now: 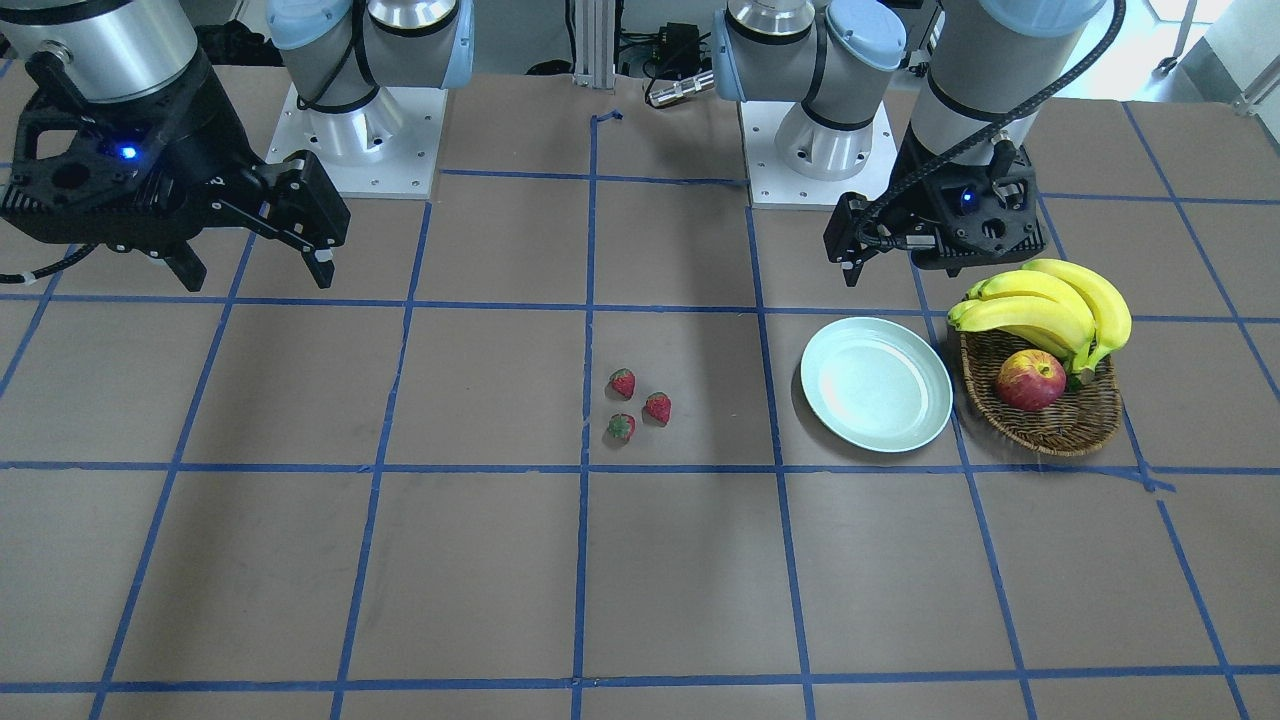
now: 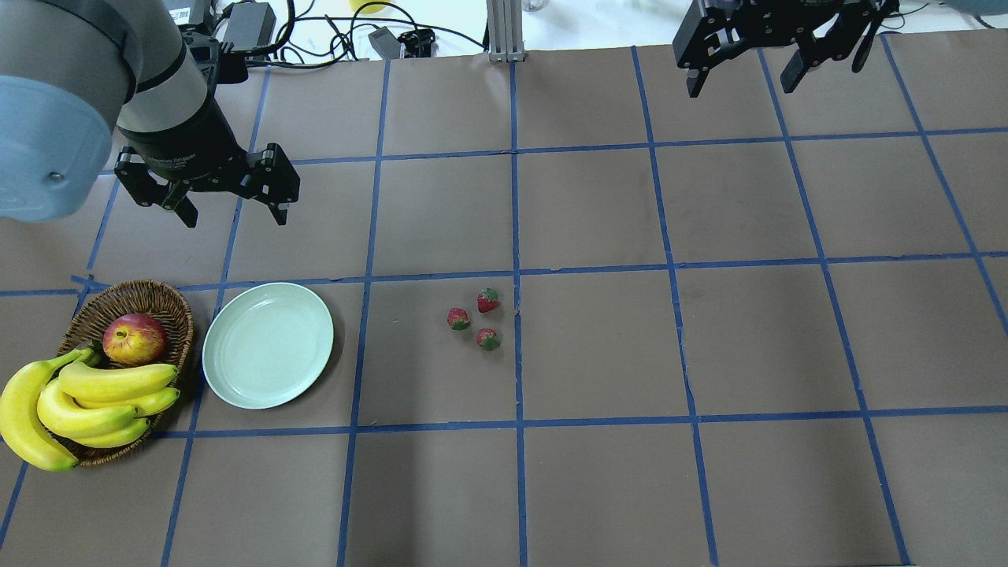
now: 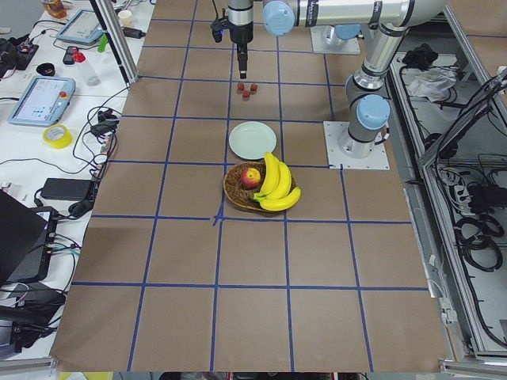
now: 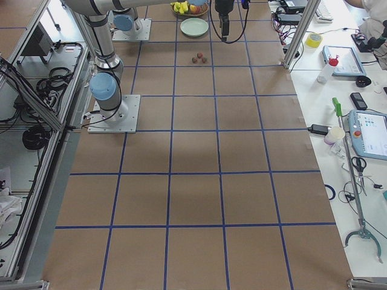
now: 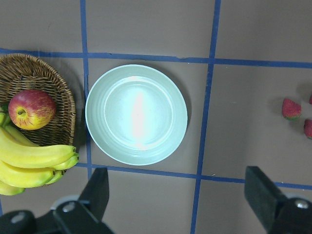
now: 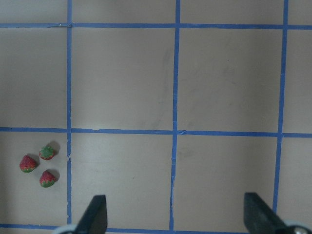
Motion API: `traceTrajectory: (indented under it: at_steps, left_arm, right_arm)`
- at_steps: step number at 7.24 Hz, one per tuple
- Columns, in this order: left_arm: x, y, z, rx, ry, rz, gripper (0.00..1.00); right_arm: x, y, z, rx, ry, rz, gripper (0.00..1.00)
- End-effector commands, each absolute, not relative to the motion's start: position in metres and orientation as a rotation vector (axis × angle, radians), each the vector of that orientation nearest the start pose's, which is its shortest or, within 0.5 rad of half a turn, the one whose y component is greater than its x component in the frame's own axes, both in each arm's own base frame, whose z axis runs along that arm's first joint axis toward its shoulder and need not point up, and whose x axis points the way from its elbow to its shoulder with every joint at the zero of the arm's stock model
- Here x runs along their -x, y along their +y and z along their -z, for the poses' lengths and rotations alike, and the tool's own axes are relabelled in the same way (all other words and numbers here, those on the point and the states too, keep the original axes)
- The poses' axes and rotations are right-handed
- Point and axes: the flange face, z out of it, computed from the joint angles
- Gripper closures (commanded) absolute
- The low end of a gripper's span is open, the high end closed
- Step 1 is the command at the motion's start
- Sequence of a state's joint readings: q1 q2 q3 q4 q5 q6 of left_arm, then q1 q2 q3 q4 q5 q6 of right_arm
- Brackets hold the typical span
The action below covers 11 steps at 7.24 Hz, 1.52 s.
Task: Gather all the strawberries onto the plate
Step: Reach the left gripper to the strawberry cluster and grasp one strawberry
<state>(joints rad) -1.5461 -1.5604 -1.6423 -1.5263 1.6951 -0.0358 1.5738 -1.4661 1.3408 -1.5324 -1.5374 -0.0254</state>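
Left gripper (image 2: 235,214) hangs released, fingers spread, over the table (image 2: 591,213) near the wicker basket (image 2: 150,295) and the mint-green plate (image 2: 268,346) just beside it. Three strawberries (image 2: 459,318) cluster mid-table, seemingly not touching. Right gripper (image 2: 740,87) hovers well apart, likewise spread.

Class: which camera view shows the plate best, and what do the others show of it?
The left wrist view: the plate sits large and whole, seen from above, with nothing on it. Overhead and front views show it whole but smaller. Both side views show it tiny. The right wrist view misses it.
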Motion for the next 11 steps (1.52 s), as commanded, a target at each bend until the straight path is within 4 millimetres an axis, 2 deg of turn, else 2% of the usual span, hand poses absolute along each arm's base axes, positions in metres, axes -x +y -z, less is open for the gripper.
traceTrajectory:
  at_steps: [1, 2, 3, 4, 6, 7, 9, 11]
  left_arm:
    - [0.102, -0.493, -0.451, 0.112, 3.018, -0.025, 0.0]
    - [0.105, -0.496, -0.432, 0.11, 3.027, -0.064, 0.0]
    - [0.116, -0.505, -0.417, 0.126, 3.109, 0.009, 0.0]
    - [0.123, -0.505, -0.4, 0.121, 3.159, 0.014, 0.0]
    - [0.155, -0.504, -0.366, 0.034, 3.174, 0.019, 0.0]
    - [0.165, -0.5, -0.349, 0.005, 3.173, 0.012, 0.0]
    - [0.167, -0.496, -0.325, 0.035, 3.174, -0.05, 0.0]
    - [0.185, -0.493, -0.304, 0.073, 3.246, -0.036, 0.0]
  right_arm:
    - [-0.138, -0.54, -0.543, 0.047, 3.107, 0.127, 0.0]
    - [-0.138, -0.54, -0.544, 0.045, 3.103, 0.132, 0.0]
    - [-0.138, -0.54, -0.545, 0.057, 3.097, 0.136, 0.0]
    - [-0.138, -0.539, -0.547, 0.056, 3.092, 0.144, 0.0]
    - [-0.138, -0.536, -0.551, 0.044, 3.095, 0.148, 0.0]
    - [-0.138, -0.536, -0.55, 0.043, 3.096, 0.146, 0.0]
    - [-0.138, -0.535, -0.552, 0.048, 3.096, 0.151, 0.0]
    - [-0.138, -0.534, -0.552, 0.048, 3.094, 0.153, 0.0]
